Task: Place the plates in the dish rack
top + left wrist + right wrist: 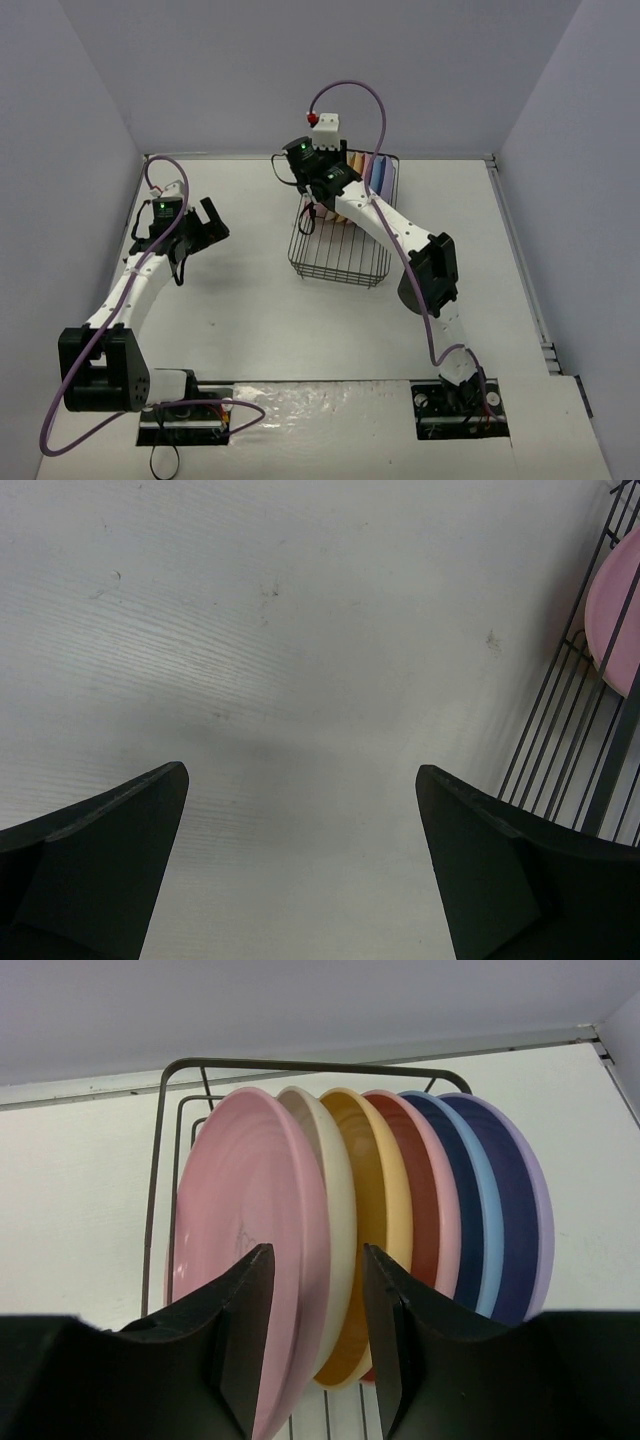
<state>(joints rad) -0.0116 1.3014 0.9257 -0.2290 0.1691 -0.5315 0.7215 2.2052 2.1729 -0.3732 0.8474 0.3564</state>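
Six plates stand on edge in a row in the black wire dish rack (165,1160): pink (240,1190), cream (335,1190), yellow-orange (385,1180), pink (435,1190), blue (478,1200) and lavender (530,1200). My right gripper (318,1250) hangs over the near end of that row, jaws partly apart. The rims of the front pink and cream plates show in the gap, and contact cannot be made out. From above, the right gripper (318,205) is at the dish rack's (340,268) left side. My left gripper (300,770) is open over bare table, left of the rack.
The rack's wire side (570,710) and a pink plate (615,610) edge into the left wrist view at right. Grey walls close the table at back and sides. The right arm's elbow (430,275) sits beside the rack's near right corner.
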